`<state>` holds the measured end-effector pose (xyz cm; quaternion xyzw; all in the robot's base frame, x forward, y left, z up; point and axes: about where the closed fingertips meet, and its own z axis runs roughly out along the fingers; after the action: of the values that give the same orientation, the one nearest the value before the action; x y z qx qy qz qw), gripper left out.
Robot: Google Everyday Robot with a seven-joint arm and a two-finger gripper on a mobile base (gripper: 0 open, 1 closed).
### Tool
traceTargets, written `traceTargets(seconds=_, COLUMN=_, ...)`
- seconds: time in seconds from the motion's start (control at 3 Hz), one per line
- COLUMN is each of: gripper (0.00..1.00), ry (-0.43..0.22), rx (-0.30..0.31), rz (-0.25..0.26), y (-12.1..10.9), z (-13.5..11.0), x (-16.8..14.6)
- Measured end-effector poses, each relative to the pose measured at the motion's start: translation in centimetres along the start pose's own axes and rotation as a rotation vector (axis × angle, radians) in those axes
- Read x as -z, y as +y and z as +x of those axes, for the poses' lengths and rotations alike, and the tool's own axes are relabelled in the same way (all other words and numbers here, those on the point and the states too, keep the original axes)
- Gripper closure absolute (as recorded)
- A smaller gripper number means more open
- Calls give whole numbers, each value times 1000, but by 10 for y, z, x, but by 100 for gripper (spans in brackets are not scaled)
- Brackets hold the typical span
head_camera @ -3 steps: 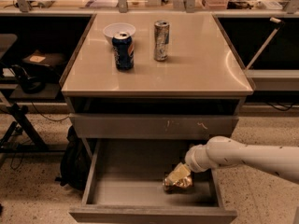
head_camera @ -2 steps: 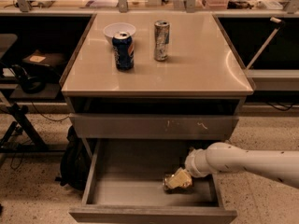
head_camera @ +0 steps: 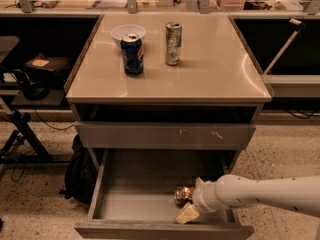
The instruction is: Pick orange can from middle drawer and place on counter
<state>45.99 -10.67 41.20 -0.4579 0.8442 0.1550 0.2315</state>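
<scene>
Inside the shallow grey middle drawer (head_camera: pixel 135 204), the small crinkled golden-orange can (head_camera: pixel 182 194) sits between the parted fingers (head_camera: pixel 186 215) of my white gripper (head_camera: pixel 189 200).

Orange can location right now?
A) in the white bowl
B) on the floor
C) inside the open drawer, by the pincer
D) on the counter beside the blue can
C: the orange can sits in the open middle drawer at the pincer; the counter holds only the blue can, silver can and bowl.
</scene>
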Motion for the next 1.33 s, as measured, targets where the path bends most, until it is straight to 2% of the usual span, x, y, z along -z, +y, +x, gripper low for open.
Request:
traceTargets(seconds=0.33, gripper=0, ry=3, rx=5, rz=-8, y=4, z=-1, x=-3)
traceTargets(seconds=0.67, gripper=0, ry=-12, rx=24, rz=-25, y=-22, z=-49, x=1)
traceTargets(seconds=1.0, gripper=0, ry=-10, rx=25, rz=-32, y=-24, z=-52, x=2)
traceTargets(seconds=1.33, gripper=0, ry=-29, rx=17, rz=-19, y=-28, z=-36, x=2)
